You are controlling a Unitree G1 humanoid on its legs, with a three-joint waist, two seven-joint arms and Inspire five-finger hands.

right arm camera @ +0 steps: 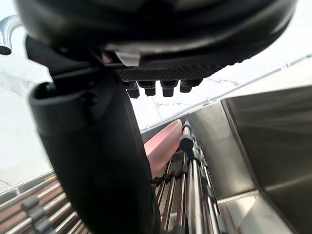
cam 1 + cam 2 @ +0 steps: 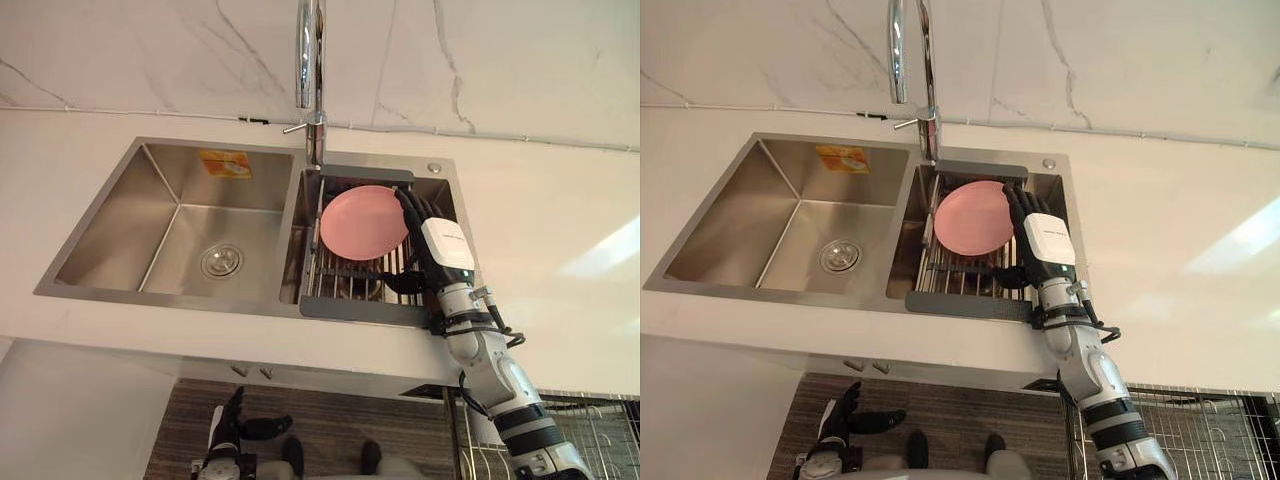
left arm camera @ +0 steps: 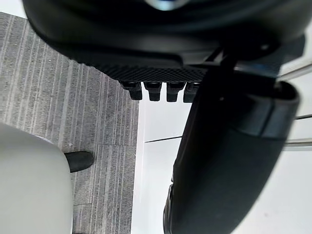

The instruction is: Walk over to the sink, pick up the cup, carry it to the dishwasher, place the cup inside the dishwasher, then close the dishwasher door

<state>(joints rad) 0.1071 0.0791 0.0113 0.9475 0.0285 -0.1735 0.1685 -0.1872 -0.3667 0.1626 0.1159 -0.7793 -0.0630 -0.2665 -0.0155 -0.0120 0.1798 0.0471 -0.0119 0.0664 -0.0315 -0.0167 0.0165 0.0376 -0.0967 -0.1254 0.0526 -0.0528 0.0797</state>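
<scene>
The sink (image 2: pixel 150 160) occupies the centre of the frame, set into a pale tabletop (image 2: pixel 560 200). The faucet (image 2: pixel 310 60) rises at upper centre. The left basin holds a drain (image 2: pixel 221 261), and a yellow sticker (image 2: pixel 225 163) is on its rear wall. The right basin carries a wire drying rack (image 2: pixel 350 278). A pink plate (image 2: pixel 362 222) stands tilted in this rack.

Right robot hand (image 2: pixel 445 243): it enters from the lower right and reaches into the right basin over the rack.
- State: spread, with nothing clasped.
- Its fingers (image 2: pixel 408 205) extend straight along the right rim of the plate.
- They lie just beside the rim; contact cannot be confirmed.
- In the right wrist view, its thumb (image 1: pixel 92 161) stands in the foreground, apart from the fingers. The plate edge and rack bars show past it.

Left robot hand (image 2: pixel 228 425): it hangs at the lower left of the frame, below the tabletop edge and above the striped floor (image 2: pixel 330 420).
- State: fingers relaxed and open, thumb out to the side, holding nothing.

Cup: its location cannot be told from these views. The only dish at the right robot hand is the plate.

A wire basket (image 2: pixel 600 430) shows at the lower right corner.
</scene>
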